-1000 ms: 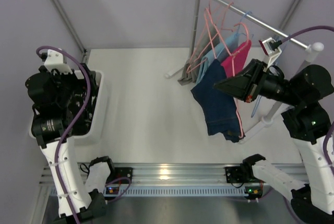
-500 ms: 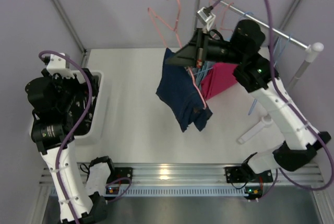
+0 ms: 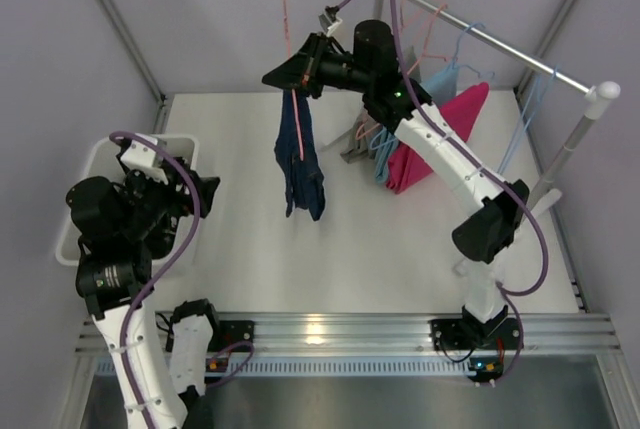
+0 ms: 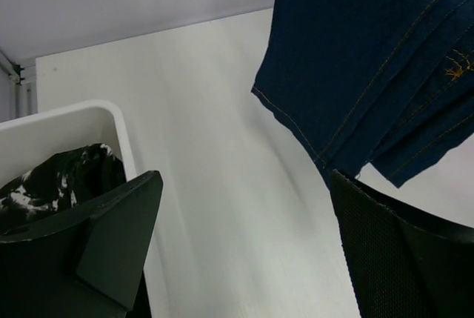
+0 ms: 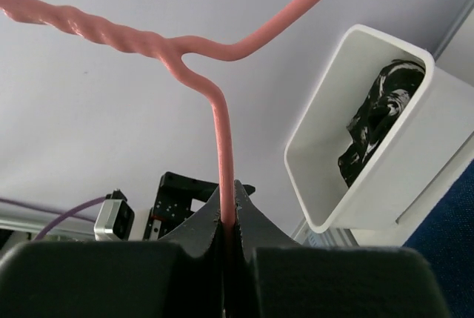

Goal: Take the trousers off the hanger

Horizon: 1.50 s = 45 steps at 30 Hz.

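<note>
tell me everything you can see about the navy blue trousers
The navy blue trousers are plain dark cloth, denim-like, with orange-tan stitching along the seams and hems. They hang folded over a thin pink hanger, with the legs drooping straight down over the white table. The right gripper pinches the hanger's wire between its fingers, not the cloth. Nothing else is seen touching the trousers.

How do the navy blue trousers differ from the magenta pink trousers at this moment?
Colour: the navy blue trousers are dark, the magenta pink trousers bright.
Place: the navy pair hangs over the middle of the table, the magenta pair beside the rack rail.
Support: the navy pair's pink hanger is pinched in the shut right end effector; no end effector touches the magenta pair.
Neither lies in the white bin.
</note>
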### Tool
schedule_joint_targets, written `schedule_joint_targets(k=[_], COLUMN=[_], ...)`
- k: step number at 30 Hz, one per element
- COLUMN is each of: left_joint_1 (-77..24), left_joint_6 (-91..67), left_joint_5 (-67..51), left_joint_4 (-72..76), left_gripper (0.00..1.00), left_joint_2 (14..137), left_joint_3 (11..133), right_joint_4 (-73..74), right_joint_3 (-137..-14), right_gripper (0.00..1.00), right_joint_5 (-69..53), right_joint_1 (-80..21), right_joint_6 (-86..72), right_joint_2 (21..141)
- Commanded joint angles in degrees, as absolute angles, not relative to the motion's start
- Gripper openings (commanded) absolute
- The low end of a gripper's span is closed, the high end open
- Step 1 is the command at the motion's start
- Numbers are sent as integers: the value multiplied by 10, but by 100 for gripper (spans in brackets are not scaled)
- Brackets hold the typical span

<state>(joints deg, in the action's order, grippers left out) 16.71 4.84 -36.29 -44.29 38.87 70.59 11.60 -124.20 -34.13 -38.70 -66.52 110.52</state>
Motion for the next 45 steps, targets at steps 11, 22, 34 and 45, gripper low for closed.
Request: schedule_joint_targets(k=[11, 22, 34, 45], left_joint_1=[19, -203, -257, -260], left_joint_6=[15, 17, 12, 5], left_joint_5=[-352, -154, -115, -48], left_joint_4=[-167, -94, -78, -51], left_gripper=[99, 89, 85, 80], left_joint_2=[491, 459, 493, 516], left_joint_3=[612, 566, 576, 584], right_joint_4=[30, 55, 60, 39], right_joint_3=[-1299, -1278, -1265, -1231], right_gripper=[0, 0, 0, 0], right_joint_5=[-313, -300, -291, -303], right_joint_1=[-404, -405, -413, -425], right_joint_6=[-713, -708, -721, -744], right_joint_2=[1139, 1121, 1102, 1078])
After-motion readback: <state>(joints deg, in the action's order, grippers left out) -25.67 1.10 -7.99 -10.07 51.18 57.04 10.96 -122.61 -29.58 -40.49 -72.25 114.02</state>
